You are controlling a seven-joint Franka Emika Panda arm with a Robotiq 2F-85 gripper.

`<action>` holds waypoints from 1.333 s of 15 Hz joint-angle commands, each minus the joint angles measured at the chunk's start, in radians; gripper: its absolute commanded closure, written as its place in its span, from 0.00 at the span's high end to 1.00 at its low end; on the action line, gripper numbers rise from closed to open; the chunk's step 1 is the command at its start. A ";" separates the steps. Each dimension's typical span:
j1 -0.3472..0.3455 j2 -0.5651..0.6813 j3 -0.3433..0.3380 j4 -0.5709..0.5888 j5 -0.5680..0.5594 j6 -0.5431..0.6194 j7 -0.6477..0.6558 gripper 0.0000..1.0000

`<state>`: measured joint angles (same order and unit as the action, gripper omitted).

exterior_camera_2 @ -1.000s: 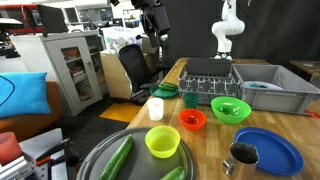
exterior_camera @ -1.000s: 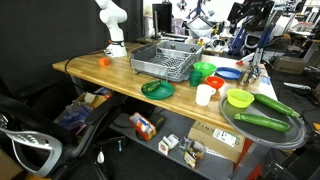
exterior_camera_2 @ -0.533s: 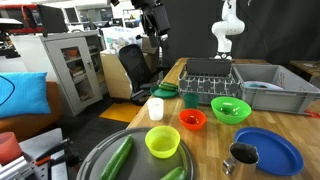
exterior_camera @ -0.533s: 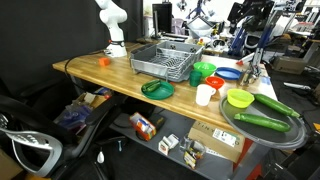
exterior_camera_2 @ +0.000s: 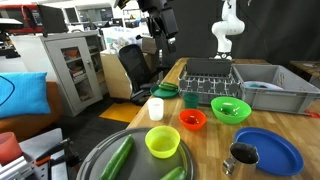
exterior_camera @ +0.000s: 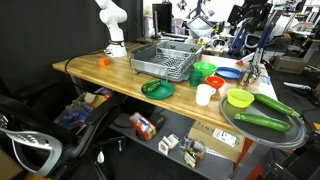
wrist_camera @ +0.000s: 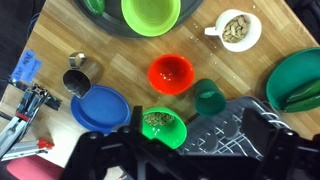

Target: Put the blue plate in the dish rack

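Note:
The blue plate [wrist_camera: 100, 107] lies flat on the wooden table, left of centre in the wrist view. It also shows in both exterior views [exterior_camera_2: 267, 150] [exterior_camera: 228, 73]. The dish rack [exterior_camera_2: 208, 79] [exterior_camera: 155, 62] stands further along the table; its wire grid [wrist_camera: 238, 128] shows at the lower right of the wrist view. My gripper [wrist_camera: 195, 135] hangs high above the table [exterior_camera_2: 160, 40], over the rack's near corner and a green bowl [wrist_camera: 163, 125]. Its jaws stand wide apart and hold nothing. The blue plate is to the gripper's left, well below it.
Around the plate are a metal cup [wrist_camera: 76, 78], a red bowl [wrist_camera: 170, 72], a dark green cup [wrist_camera: 209, 97], a white cup [wrist_camera: 238, 30], a yellow-green bowl [wrist_camera: 150, 12] and a dark green plate [wrist_camera: 298, 80]. A round grey tray [exterior_camera: 265, 128] holds cucumbers. Tools [wrist_camera: 25, 100] lie at the table's edge.
The arm has shifted slightly sideways in an exterior view. Nothing on the table has moved.

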<state>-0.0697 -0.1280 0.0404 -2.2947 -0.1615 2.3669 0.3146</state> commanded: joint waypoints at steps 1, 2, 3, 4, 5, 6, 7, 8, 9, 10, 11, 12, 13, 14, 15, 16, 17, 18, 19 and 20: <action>0.002 0.100 -0.037 0.088 0.076 0.035 0.015 1.00; 0.003 0.138 -0.050 0.123 0.139 0.046 0.026 1.00; 0.003 0.170 -0.061 0.153 0.193 0.056 0.028 1.00; 0.003 0.205 -0.069 0.190 0.249 0.055 0.028 1.00; 0.000 0.243 -0.077 0.227 0.294 0.056 0.041 1.00; -0.002 0.273 -0.084 0.255 0.328 0.058 0.065 1.00; -0.003 0.305 -0.093 0.286 0.353 0.059 0.095 1.00; -0.001 0.332 -0.103 0.309 0.366 0.064 0.136 1.00; 0.000 0.356 -0.112 0.331 0.384 0.065 0.173 1.00; 0.001 0.373 -0.118 0.348 0.407 0.067 0.208 1.00; 0.003 0.400 -0.129 0.375 0.414 0.074 0.256 1.00; 0.009 0.421 -0.142 0.396 0.412 0.081 0.310 1.00; 0.013 0.447 -0.157 0.426 0.397 0.072 0.371 1.00; 0.018 0.475 -0.173 0.454 0.378 0.066 0.436 1.00; 0.006 0.507 -0.175 0.492 0.401 0.033 0.469 1.00; 0.010 0.540 -0.193 0.518 0.384 0.039 0.530 1.00; 0.009 0.577 -0.206 0.548 0.380 0.039 0.582 1.00; 0.009 0.614 -0.220 0.579 0.379 0.036 0.634 1.00; 0.007 0.651 -0.232 0.613 0.380 0.027 0.685 1.00; 0.000 0.692 -0.241 0.652 0.388 0.018 0.731 1.00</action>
<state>-0.0705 0.4677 -0.1718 -1.7584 0.2219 2.4365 0.9175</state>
